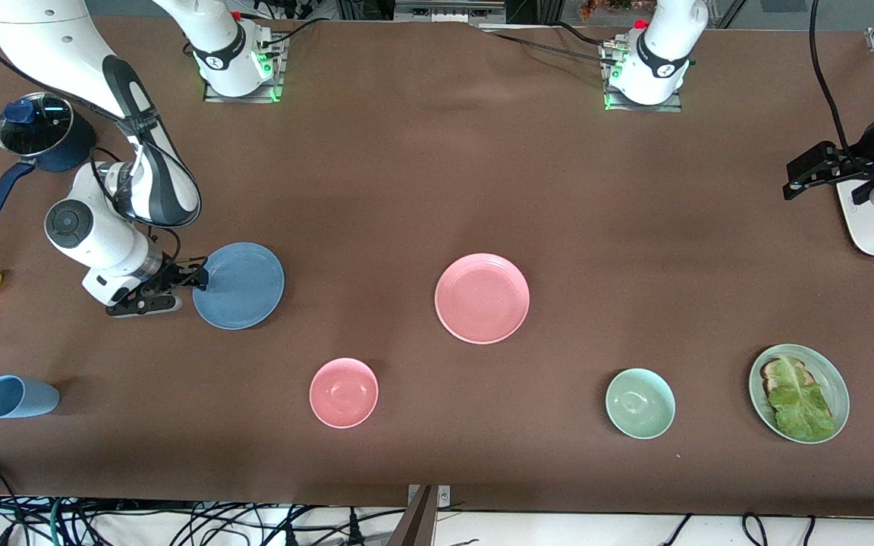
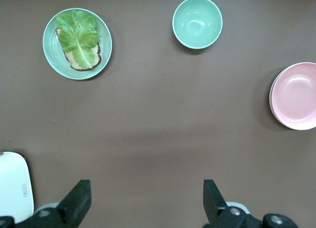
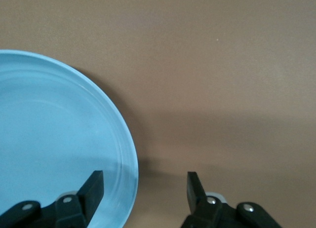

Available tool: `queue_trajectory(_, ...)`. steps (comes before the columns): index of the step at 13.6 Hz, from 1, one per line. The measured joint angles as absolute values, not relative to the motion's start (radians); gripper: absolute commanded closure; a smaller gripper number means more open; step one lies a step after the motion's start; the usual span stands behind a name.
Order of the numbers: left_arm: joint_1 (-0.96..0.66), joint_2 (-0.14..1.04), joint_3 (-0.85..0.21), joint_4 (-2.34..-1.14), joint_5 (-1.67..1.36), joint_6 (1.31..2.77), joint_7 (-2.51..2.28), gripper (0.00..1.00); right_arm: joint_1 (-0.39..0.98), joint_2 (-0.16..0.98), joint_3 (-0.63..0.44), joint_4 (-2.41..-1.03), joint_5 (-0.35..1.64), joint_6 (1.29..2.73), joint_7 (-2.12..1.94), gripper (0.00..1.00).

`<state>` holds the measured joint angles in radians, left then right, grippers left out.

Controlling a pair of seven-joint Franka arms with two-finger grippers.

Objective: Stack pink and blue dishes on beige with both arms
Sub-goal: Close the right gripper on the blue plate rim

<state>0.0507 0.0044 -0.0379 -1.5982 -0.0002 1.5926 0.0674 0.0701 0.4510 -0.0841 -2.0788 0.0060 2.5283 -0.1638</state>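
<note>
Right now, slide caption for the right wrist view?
Right end effector open, straddling the blue plate rim on the brown table.

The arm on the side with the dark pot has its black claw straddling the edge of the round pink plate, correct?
Not quite: the right gripper straddles the rim of the round dusty blue plate, as the right wrist view shows. The salmon pink plate lies untouched mid-table.

blue plate (image 1: pixel 240 286): flat, right arm's end | pink plate (image 1: pixel 482 298): flat, mid-table

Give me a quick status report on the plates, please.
Right gripper open, straddling blue plate rim. Left gripper open, waiting. Pink plate untouched. Beige plate's rim visible under pink plate.
</note>
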Motion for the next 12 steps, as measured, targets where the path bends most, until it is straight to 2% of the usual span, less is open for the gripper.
queue_trajectory(3, 0.051, 0.005, -0.038, -1.598, 0.000, 1.593, 0.067, 0.00, 0.070, 0.459, -0.083, -2.080, 0.006, 2.528, -0.164, 0.34)
queue_trajectory(5, 0.051, 0.005, -0.038, -1.598, 0.000, 1.593, 0.067, 0.00, 0.070, 0.463, -0.082, -2.080, 0.006, 2.529, -0.165, 0.46)
queue_trajectory(7, 0.051, 0.005, -0.038, -1.598, 0.000, 1.593, 0.067, 0.00, 0.070, 0.464, -0.081, -2.080, 0.006, 2.529, -0.165, 0.50)
queue_trajectory(12, 0.051, 0.006, -0.038, -1.598, 0.000, 1.593, 0.067, 0.00, 0.070, 0.465, -0.080, -2.080, 0.006, 2.529, -0.165, 0.70)
